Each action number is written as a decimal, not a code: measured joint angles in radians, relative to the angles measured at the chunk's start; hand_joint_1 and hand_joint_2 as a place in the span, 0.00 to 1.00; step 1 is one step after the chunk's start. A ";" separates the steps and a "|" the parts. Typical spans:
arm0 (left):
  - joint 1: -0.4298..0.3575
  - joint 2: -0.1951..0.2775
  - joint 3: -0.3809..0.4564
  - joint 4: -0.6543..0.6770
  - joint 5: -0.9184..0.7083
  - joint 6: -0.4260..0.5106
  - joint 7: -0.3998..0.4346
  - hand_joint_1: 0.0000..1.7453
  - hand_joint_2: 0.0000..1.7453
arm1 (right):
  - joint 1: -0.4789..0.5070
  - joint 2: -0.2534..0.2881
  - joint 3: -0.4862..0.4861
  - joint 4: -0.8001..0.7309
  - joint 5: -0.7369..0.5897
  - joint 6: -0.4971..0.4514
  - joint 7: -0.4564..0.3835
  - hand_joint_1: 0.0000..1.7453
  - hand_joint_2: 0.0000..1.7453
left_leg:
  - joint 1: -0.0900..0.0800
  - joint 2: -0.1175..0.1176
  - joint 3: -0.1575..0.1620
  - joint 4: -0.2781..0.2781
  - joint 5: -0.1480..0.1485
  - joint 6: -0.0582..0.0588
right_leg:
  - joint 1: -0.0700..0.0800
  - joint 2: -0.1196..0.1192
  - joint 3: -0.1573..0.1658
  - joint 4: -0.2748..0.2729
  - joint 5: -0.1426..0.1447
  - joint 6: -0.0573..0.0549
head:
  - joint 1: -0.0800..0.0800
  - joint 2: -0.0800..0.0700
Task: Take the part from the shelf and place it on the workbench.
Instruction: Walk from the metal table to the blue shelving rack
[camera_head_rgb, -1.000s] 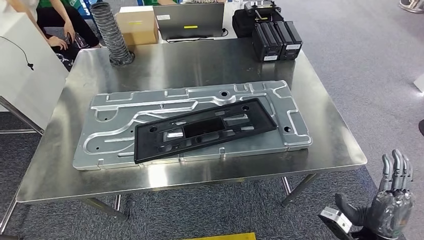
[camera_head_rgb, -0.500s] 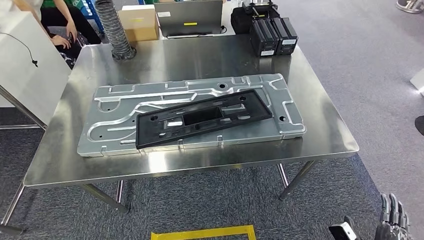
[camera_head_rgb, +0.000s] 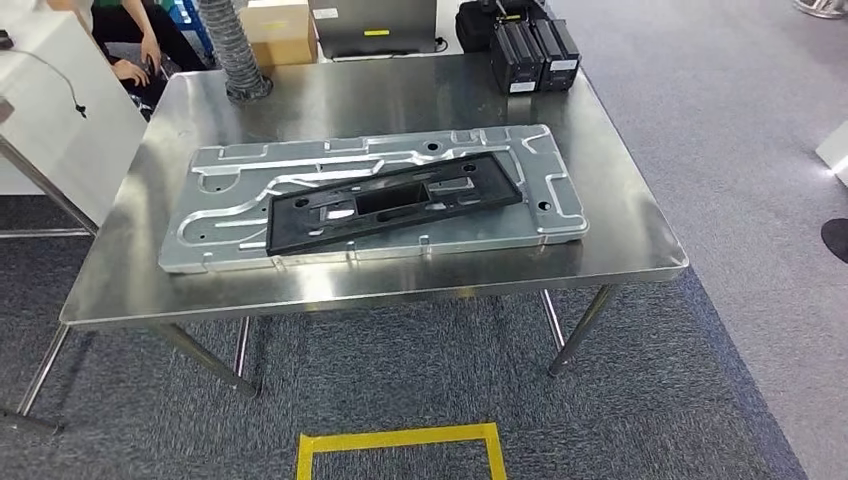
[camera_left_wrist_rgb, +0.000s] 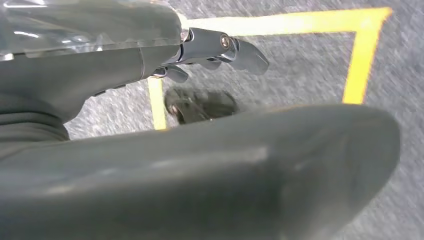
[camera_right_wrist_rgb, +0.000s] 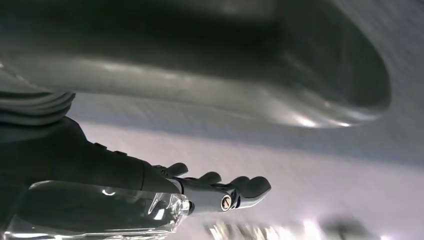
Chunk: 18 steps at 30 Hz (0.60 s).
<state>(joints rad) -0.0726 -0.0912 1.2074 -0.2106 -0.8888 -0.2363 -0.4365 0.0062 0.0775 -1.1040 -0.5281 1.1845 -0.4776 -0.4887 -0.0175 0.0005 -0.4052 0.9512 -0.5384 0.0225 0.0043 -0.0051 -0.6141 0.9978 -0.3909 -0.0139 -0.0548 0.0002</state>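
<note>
Black rectangular plastic part (camera_head_rgb: 392, 200) on silver stamped metal panel (camera_head_rgb: 250, 240) mid steel table (camera_head_rgb: 640, 255), black boxes (camera_head_rgb: 530, 55) at 1 o'clock, grey ribbed hose (camera_head_rgb: 232, 50) at 11, left hand (camera_left_wrist_rgb: 150, 60) and right hand (camera_right_wrist_rgb: 165, 195) fingers loose, empty.

Grey carpet floor (camera_head_rgb: 700, 130) with yellow tape square (camera_head_rgb: 400, 440), steel-legged furniture.

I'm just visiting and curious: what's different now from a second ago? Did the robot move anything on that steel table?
Nothing on the table moved. The whole view shifted, so the camera backed away from the workbench and more floor with a yellow tape mark came in. The right hand, raised at the lower right a second ago, dropped out of the head view. The black part still lies on the silver panel. Both hands hold nothing.
</note>
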 joint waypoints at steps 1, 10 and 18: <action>0.000 -0.001 0.000 0.000 -0.005 -0.001 0.000 0.00 0.00 | -0.004 -0.001 -0.004 0.035 0.022 0.019 0.058 0.00 0.00 | 0.000 0.001 -0.004 -0.007 0.009 0.001 | -0.001 -0.001 -0.001 -0.004 0.010 0.006 | 0.000 0.000; 0.001 -0.013 -0.003 0.001 -0.044 -0.009 0.010 0.00 0.00 | -0.024 -0.012 -0.009 0.228 0.121 0.311 0.449 0.00 0.00 | 0.017 0.013 -0.140 0.007 0.116 0.003 | -0.029 0.004 -0.026 0.262 -0.155 0.057 | 0.000 0.000; 0.004 -0.017 -0.003 0.001 -0.045 -0.007 0.016 0.00 0.00 | -0.035 -0.021 -0.009 0.266 0.149 0.386 0.474 0.00 0.00 | 0.027 0.010 -0.222 0.073 0.135 -0.049 | -0.030 0.003 0.135 -0.002 -0.138 0.021 | 0.000 0.000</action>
<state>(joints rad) -0.0690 -0.1083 1.2039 -0.2094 -0.9336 -0.2431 -0.4210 -0.0287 0.0562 -1.1128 -0.2622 1.3333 -0.0915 -0.0143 0.0095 0.0105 -0.6273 1.0239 -0.4034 -0.0270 -0.0253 -0.0016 -0.4787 0.9955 -0.5290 0.0071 -0.0546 0.0000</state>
